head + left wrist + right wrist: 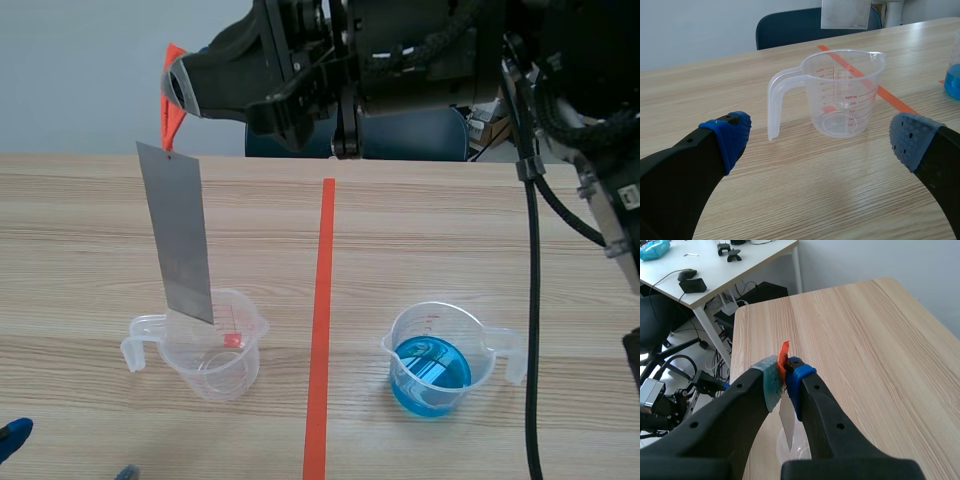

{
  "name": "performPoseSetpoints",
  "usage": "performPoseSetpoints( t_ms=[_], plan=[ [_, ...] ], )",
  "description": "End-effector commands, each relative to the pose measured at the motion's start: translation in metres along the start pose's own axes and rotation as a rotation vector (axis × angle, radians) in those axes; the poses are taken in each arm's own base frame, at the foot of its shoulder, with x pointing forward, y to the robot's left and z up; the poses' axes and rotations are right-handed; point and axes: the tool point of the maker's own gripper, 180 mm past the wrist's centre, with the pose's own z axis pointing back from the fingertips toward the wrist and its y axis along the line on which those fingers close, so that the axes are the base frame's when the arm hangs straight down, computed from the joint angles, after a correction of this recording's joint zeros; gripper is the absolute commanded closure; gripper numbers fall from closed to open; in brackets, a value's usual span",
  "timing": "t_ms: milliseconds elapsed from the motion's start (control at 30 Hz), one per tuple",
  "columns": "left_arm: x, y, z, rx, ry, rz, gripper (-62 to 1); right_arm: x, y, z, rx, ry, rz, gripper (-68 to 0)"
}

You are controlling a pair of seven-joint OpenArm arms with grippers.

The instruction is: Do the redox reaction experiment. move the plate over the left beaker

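Since the task calls for the plate over the left beaker, we enter the plate first: a grey metal strip, hanging nearly upright with a slight lean; its top end hangs from an orange tab, which is pinched in the right gripper, whose arm reaches across from the right; held by the top, we judge, so the lower end stays free to go down into a beaker.

Left beaker: clear plastic, empty, handle to the left, left of the tape line; it stands under the plate's lower end.

Right beaker: holds blue liquid, right of the line, well apart from the plate.

Left gripper: fingers spread wide, holding nothing, low at the near left with the left beaker ahead of it.

By view: the scene view sets the plate's lower edge against the beaker's mouth; the left wrist view shows air between edge and rim, and the red scale; the right wrist view shows the plate edge-on, a pad on each side of the orange tab above it; whether it hangs squarely over the mouth we cannot tell.
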Motion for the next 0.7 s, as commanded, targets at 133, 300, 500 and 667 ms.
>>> performPoseSetpoints(
  t_ms=[133,300,500,667],
  plan=[
    [0.0067,-0.0001,-0.0045,-0.002,-0.035,-0.007,-58.3,0.0068,0.0078,-0.0047,0.032,-0.016,0.022,0.3],
    [0.0066,-0.0004,-0.0046,-0.003,-0.035,-0.006,-58.3,0.0051,0.0096,-0.0057,0.038,-0.013,0.017,0.3],
    [0.0066,-0.0004,-0.0046,-0.003,-0.035,-0.007,-58.3,0.0052,0.0096,-0.0057,0.038,-0.013,0.018,0.3],
    [0.0066,-0.0004,-0.0046,-0.003,-0.035,-0.007,-58.3,0.0052,0.0096,-0.0057,0.038,-0.014,0.018,0.3]
  ],
)
